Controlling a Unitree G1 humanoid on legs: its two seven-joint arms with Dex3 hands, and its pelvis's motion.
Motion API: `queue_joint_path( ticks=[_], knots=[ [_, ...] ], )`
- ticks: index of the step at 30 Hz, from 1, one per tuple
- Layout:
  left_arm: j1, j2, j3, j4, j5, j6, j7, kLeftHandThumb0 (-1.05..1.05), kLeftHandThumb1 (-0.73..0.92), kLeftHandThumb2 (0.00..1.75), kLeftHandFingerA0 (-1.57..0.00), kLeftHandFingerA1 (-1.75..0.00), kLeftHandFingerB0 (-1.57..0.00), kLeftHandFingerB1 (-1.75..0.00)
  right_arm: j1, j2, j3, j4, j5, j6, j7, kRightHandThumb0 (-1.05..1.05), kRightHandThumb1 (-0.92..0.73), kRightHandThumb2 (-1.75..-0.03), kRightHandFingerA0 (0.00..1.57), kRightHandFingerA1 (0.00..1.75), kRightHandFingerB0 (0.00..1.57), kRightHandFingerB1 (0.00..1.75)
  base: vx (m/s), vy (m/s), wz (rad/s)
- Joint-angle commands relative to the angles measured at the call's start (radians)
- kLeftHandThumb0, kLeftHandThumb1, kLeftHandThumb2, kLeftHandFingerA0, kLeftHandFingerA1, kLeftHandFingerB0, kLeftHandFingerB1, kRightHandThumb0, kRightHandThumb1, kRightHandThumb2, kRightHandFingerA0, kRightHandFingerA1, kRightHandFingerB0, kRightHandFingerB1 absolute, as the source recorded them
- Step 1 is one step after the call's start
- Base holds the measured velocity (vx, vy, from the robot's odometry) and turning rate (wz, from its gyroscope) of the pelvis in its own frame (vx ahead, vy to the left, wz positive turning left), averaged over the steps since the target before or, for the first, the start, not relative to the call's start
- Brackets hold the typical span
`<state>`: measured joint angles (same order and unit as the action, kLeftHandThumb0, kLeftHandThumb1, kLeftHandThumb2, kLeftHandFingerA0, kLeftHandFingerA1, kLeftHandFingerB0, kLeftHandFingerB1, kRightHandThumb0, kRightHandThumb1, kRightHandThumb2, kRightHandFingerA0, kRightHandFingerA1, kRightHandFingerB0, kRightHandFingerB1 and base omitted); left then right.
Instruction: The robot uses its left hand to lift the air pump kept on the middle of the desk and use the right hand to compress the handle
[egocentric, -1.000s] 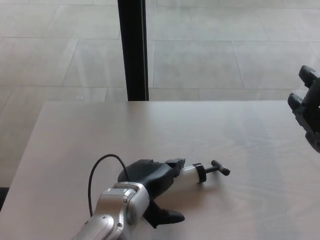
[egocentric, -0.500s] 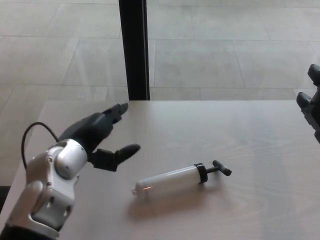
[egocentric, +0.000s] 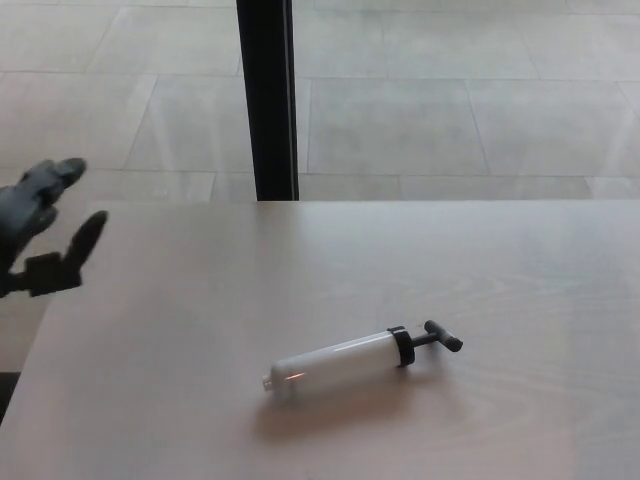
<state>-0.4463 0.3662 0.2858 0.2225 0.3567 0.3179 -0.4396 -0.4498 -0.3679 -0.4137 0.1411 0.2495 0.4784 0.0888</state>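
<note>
The pump (egocentric: 345, 362) is lying on its side on the desk (egocentric: 500, 270), slightly below the middle of the view. Its white, smooth cylinder is pointing left and slightly toward the camera. A black collar (egocentric: 401, 346) is closing the right end of the cylinder. A thin rod is projecting from the collar and ending in a short black T-handle (egocentric: 441, 336). A small red mark is showing on the barrel near the left end.

The left hand (egocentric: 38, 232) is hovering at the left edge of the view, beside the desk's far left corner and well apart from the pump. Its fingers (egocentric: 58, 174) are spreading apart and holding nothing. The hand is black and matte.

The desk is showing a pale, fine wood grain. Behind it, a black post (egocentric: 266, 100) is standing on a floor (egocentric: 450, 90) of large pale tiles.
</note>
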Motion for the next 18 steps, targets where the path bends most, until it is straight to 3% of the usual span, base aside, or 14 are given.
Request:
queue_joint_path(
  ticks=[1,3,4,7,8,12,13,15,16,17,18],
  knots=[
    [0.403,0.268,1.088,0.555,-0.767,-0.136,0.025,-0.38,0.48,1.09,-0.02,-0.52,0.0,-0.5,0.3,-0.354,-0.551,0.307,0.09,-0.198,0.039,-0.87,-0.92,-0.67,0.23,0.89,0.15,0.7,0.0,0.0,0.0],
    [0.448,0.25,1.119,0.576,-0.781,-0.153,0.063,-0.38,0.5,1.1,-0.02,-0.52,0.0,-0.5,0.347,-0.328,-0.573,0.319,0.074,-0.23,-0.021,-0.82,-0.88,-0.66,0.23,0.91,0.08,0.72,0.0,0.0,0.0],
    [0.465,0.252,1.136,0.615,-0.793,-0.168,0.09,-0.75,0.9,0.67,-0.2,-0.48,-0.14,-0.35,0.37,-0.303,-0.602,0.333,0.094,-0.245,-0.042,-0.81,-0.82,-0.64,0.21,0.99,0.11,0.74,0.0,0.0,0.0],
    [0.511,0.246,1.146,0.67,-0.8,-0.205,0.086,-0.76,0.87,0.66,-0.21,-0.49,-0.13,-0.36,0.39,-0.272,-0.632,0.391,0.112,-0.299,-0.097,-0.77,-0.77,-0.63,0.2,1.03,0.18,0.74,0.0,0.0,0.0],
    [0.529,0.243,1.144,0.703,-0.801,-0.227,0.089,-0.69,0.82,0.64,-0.25,-0.53,-0.22,-0.4,0.393,-0.259,-0.646,0.418,0.126,-0.32,-0.115,-0.74,-0.8,-0.62,0.1,1.01,0.13,0.71,0.0,0.0,0.0],
    [0.57,0.237,1.15,0.796,-0.804,-0.268,0.1,-0.58,0.8,0.63,-0.23,-0.5,-0.27,-0.43,0.422,-0.23,-0.687,0.491,0.156,-0.382,-0.143,-0.73,-0.81,-0.63,0.06,0.94,0.1,0.7,0.0,0.0,0.0],
    [0.592,0.226,1.139,0.844,-0.797,-0.288,0.104,-0.55,0.77,0.62,-0.26,-0.5,-0.31,-0.43,0.429,-0.217,-0.699,0.508,0.154,-0.398,-0.179,-0.76,-0.83,-0.62,0.02,1.24,0.02,0.77,0.0,0.0,0.0],
    [0.607,0.219,1.125,0.881,-0.775,-0.299,0.134,-0.55,0.74,0.61,-0.32,-0.5,-0.36,-0.43,0.427,-0.207,-0.716,0.521,0.16,-0.402,-0.211,-0.77,-0.82,-0.6,0.07,1.28,0.02,0.82,0.0,0.0,0.0],
    [0.624,0.192,1.088,0.896,-0.73,-0.299,0.163,-0.57,0.54,0.98,-0.36,-0.64,-0.2,-0.51,0.433,-0.201,-0.745,0.574,0.188,-0.454,-0.208,-0.83,-0.69,-0.61,0.32,1.4,0.0,0.8,0.0,0.0,0.0],
    [0.632,0.183,1.071,0.901,-0.71,-0.304,0.168,-0.57,0.54,0.98,-0.36,-0.64,-0.2,-0.51,0.433,-0.2,-0.75,0.59,0.188,-0.463,-0.22,-0.83,-0.69,-0.61,0.32,1.4,0.0,0.8,0.0,0.0,0.0],
    [0.676,0.159,1.015,0.897,-0.648,-0.306,0.159,-0.64,0.74,0.61,-0.35,-0.47,-0.26,-0.37,0.433,-0.189,-0.73,0.632,0.163,-0.476,-0.277,-0.41,-0.45,-1.06,0.36,0.82,0.06,0.6,0.0,0.0,0.0]
  ],
)
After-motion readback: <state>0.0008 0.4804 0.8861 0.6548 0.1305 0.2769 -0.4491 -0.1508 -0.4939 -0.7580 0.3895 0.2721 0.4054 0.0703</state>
